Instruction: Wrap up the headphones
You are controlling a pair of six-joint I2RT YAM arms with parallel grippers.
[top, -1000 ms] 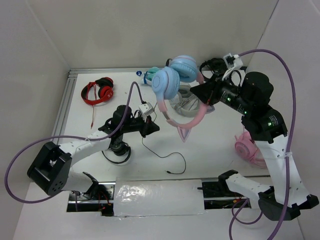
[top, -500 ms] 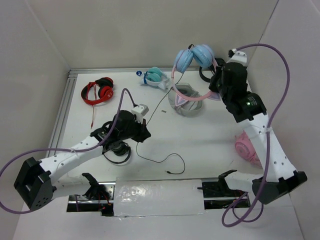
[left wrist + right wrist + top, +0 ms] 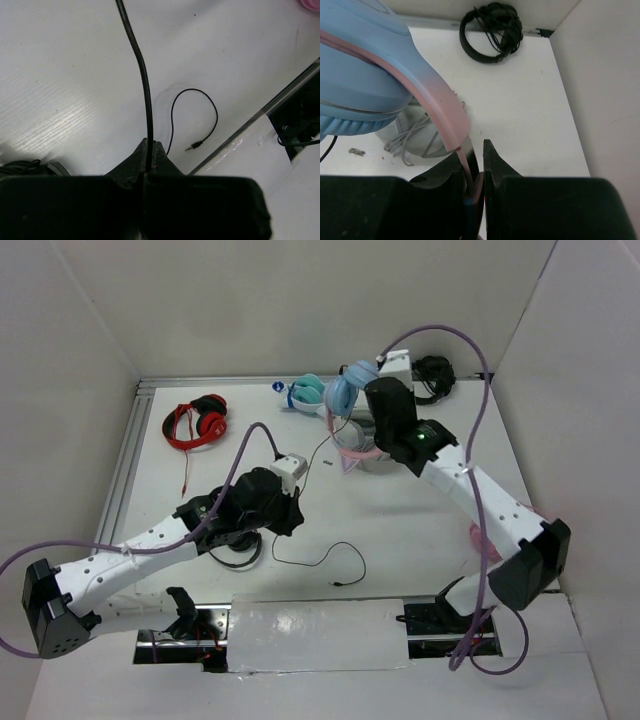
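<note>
Pink stiff band (image 3: 440,110) looked the safest hold, so we had the right end effector (image 3: 477,147) clamped there, headphones (image 3: 360,85) over the far worktop (image 3: 400,530), left end effector (image 3: 150,147) pinching their floppy cable (image 3: 145,90).

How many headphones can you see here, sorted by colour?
red headphones: 1
teal-and-white headphones: 1
pink-and-blue cat-ear headphones: 1
grey headphones: 1
black headphones: 2 (second pair beneath the left arm)
all-pink headphones: 1
Total: 7
</note>
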